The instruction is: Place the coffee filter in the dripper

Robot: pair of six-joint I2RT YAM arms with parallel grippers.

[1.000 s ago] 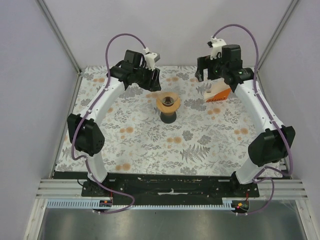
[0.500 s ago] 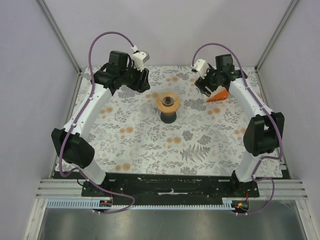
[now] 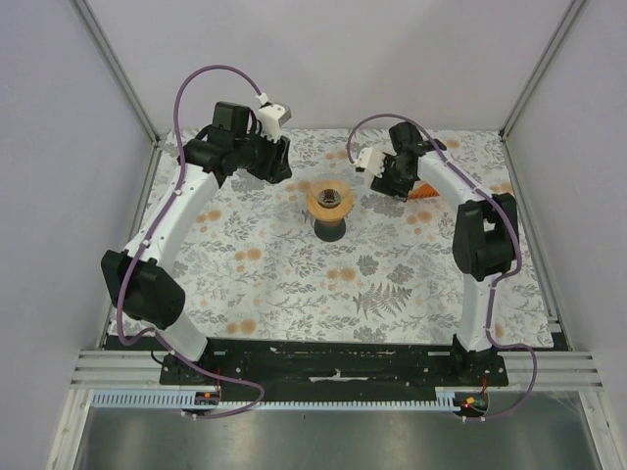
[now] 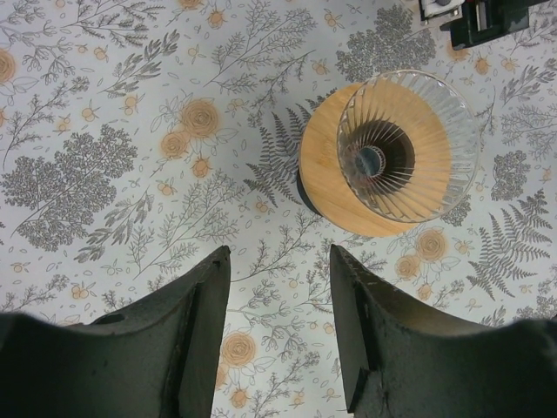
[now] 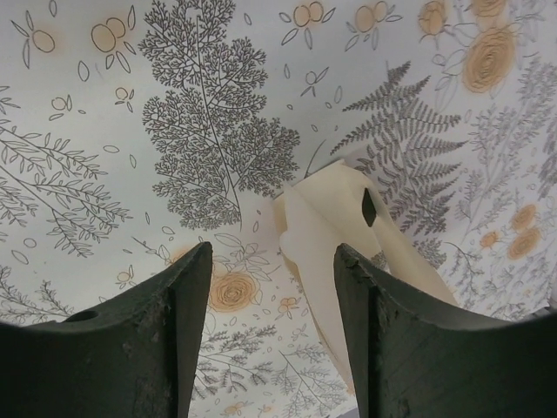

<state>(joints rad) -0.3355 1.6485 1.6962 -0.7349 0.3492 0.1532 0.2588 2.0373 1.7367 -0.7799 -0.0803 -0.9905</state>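
The dripper (image 3: 330, 200) is a round orange-brown funnel with a dark centre hole, standing on a dark base at the table's back middle. In the left wrist view it (image 4: 392, 157) shows a ribbed clear cone in a wooden ring. My left gripper (image 3: 275, 160) (image 4: 278, 261) is open and empty, to the dripper's back left. My right gripper (image 3: 378, 177) (image 5: 271, 251) is open, low over the cloth to the dripper's right. Cream-white sheets (image 5: 335, 228) with a small dark slot lie by its right finger; I cannot tell coffee filter from box flap.
An orange-and-white box (image 3: 422, 192) lies behind the right wrist, mostly hidden by the arm. The floral cloth (image 3: 294, 274) covers the table. Walls and frame posts stand close at the back and both sides.
My right gripper has swung left and down, from above the box to low beside it, near the dripper. My left gripper drew back a little to the left, then held still.
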